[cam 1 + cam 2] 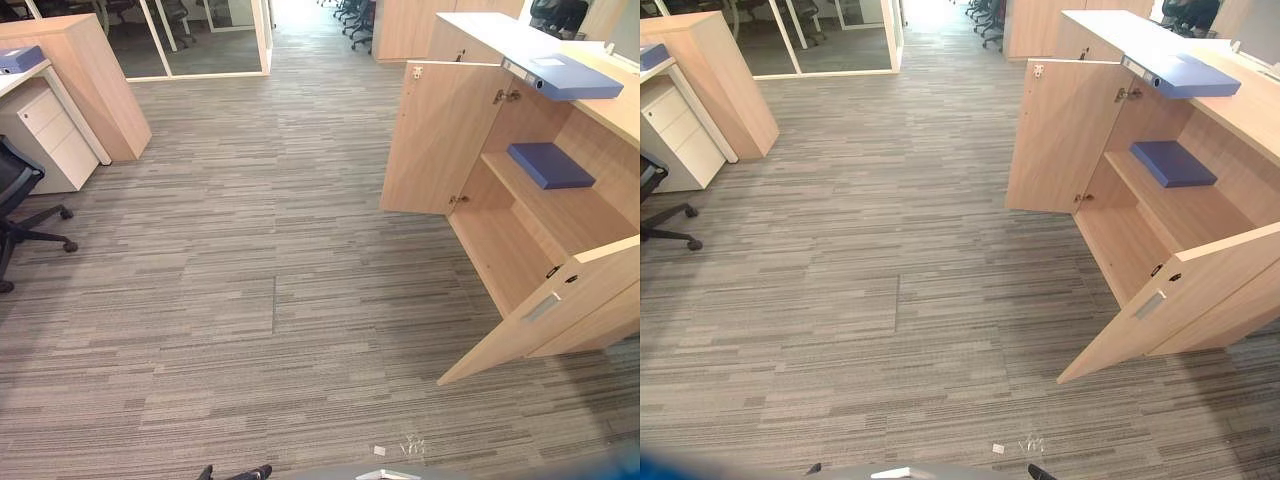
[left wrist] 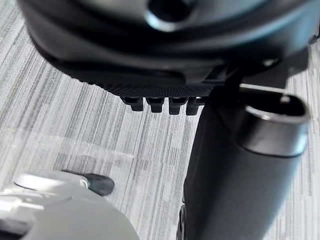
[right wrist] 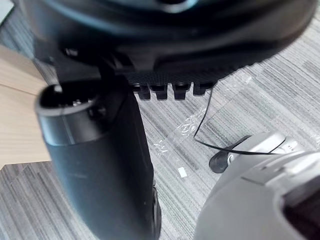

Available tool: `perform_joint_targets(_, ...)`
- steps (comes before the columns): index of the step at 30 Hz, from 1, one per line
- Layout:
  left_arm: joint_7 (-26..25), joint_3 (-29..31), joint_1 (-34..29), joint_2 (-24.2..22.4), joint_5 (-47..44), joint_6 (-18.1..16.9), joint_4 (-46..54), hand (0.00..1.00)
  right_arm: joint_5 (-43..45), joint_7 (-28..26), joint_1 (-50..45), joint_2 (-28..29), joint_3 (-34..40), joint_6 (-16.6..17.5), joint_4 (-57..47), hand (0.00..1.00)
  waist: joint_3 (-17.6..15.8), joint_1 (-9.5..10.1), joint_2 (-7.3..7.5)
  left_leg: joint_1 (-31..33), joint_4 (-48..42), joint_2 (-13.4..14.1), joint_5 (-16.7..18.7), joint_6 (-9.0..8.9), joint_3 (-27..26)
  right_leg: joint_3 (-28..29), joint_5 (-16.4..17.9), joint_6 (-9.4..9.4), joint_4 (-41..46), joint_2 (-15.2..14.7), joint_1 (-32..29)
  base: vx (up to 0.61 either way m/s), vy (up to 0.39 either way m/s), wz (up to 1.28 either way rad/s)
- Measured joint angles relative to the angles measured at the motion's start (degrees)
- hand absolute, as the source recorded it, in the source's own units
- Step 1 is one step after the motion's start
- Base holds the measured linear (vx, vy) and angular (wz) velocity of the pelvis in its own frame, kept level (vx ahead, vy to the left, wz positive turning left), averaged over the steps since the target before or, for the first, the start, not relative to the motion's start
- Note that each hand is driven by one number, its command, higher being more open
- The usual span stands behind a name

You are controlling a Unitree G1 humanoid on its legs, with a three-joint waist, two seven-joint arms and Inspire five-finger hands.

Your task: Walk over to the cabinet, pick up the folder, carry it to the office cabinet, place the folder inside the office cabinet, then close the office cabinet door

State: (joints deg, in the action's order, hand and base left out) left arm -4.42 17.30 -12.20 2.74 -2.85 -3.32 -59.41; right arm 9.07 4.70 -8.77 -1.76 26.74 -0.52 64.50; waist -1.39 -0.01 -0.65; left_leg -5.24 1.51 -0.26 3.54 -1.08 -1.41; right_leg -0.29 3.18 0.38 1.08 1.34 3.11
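Observation:
The office cabinet (image 1: 560, 215) stands at the right with both doors open: the far door (image 1: 440, 140) swings toward the room and the near door (image 1: 545, 315) juts over the carpet. One blue folder (image 1: 548, 165) lies flat on its inner shelf. A second blue folder (image 1: 565, 75) rests on the cabinet's top. At the far left a third blue folder (image 1: 20, 58) lies on a desk. My left hand (image 2: 165, 75) hangs over the carpet, fingers relaxed and empty. My right hand (image 3: 170, 65) hangs the same way, holding nothing, with the near door's wood beside it.
A black office chair (image 1: 20, 200) and a white drawer unit (image 1: 50, 135) stand at the left beside a wooden cabinet (image 1: 90, 80). Glass partitions (image 1: 200, 40) stand at the back left. Scraps of clear tape (image 1: 410, 445) lie on the striped carpet near my feet.

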Motion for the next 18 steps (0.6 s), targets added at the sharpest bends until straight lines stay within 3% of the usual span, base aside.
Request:
perform_joint_targets(8, 1.9, -0.1, 0.9, 0.0, -3.3, -0.5, 0.2, 1.0, -3.0, 0.1, 3.7, 1.1, -1.6, 0.8, -1.3, 1.0, -1.3, 0.02, 0.24, -0.1, 0.3, 0.0, 0.0, -0.02, -0.3, 0.0, -0.5, 0.5, -0.8, 0.0, 0.2, -0.04, 0.013, -0.01)
perform_joint_targets(18, -2.7, -2.8, 1.5, 0.4, 5.5, -1.6, 2.4, 1.0, -6.8, 2.3, 4.9, 2.5, -5.6, 1.2, -2.9, 1.0, -2.5, 0.12, 0.74, 0.1, 0.5, 0.1, -0.4, -0.53, 0.2, -0.7, -0.7, 0.12, -1.0, 0.0, 0.2, -0.05, 0.004, 0.03)
